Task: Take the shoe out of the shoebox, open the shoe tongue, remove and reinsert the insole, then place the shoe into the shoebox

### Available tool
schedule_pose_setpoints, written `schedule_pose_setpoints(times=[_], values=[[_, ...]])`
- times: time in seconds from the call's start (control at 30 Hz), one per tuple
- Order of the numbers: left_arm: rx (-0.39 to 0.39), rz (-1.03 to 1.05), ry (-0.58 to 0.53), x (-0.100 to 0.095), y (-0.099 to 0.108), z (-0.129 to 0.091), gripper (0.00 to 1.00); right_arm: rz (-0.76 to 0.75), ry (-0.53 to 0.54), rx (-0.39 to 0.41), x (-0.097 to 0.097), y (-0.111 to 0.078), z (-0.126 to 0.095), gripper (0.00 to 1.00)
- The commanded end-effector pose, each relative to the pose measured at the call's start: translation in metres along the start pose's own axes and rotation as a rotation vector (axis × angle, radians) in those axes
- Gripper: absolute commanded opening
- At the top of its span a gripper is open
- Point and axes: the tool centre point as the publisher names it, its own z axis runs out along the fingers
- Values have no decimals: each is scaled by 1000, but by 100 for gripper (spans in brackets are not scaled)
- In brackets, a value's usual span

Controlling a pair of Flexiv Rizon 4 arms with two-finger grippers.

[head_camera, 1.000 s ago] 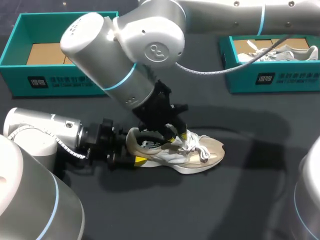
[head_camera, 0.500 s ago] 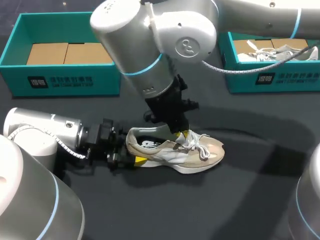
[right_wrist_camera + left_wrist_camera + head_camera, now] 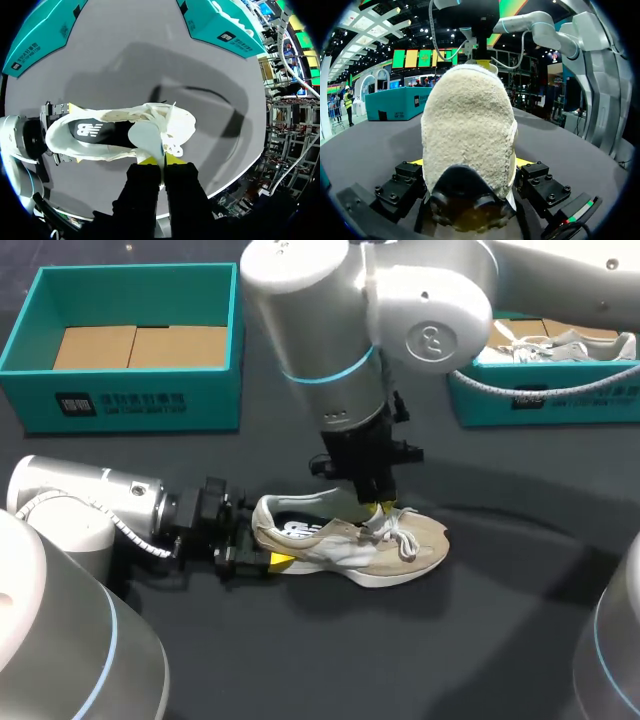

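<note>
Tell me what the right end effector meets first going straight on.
The right end effector points down at the shoe: first the tongue, seemingly already in its grip, then probably the dark insole beyond it.

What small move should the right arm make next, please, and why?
Probably draw the tongue up and toward the toe. The right gripper pinches it, the left gripper clamps the shoe at its heel, and the insole lies inside, so the opening likely needs widening first.
</note>
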Motion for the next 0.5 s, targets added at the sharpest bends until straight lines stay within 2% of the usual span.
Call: schedule_pose_setpoints(times=[0.03, 0.1, 0.13, 0.5], values=[[-1, 0, -2, 1, 2, 1, 0, 112, 143, 83, -24, 16, 17, 0], [-1, 0, -2, 1, 2, 1, 0, 78, 202, 117, -31, 22, 25, 0], [-1, 0, -2, 1, 2, 1, 0, 33, 278, 143, -35, 25, 31, 0], [-1, 0, -2, 1, 2, 1, 0, 33, 278, 143, -35, 25, 31, 0]])
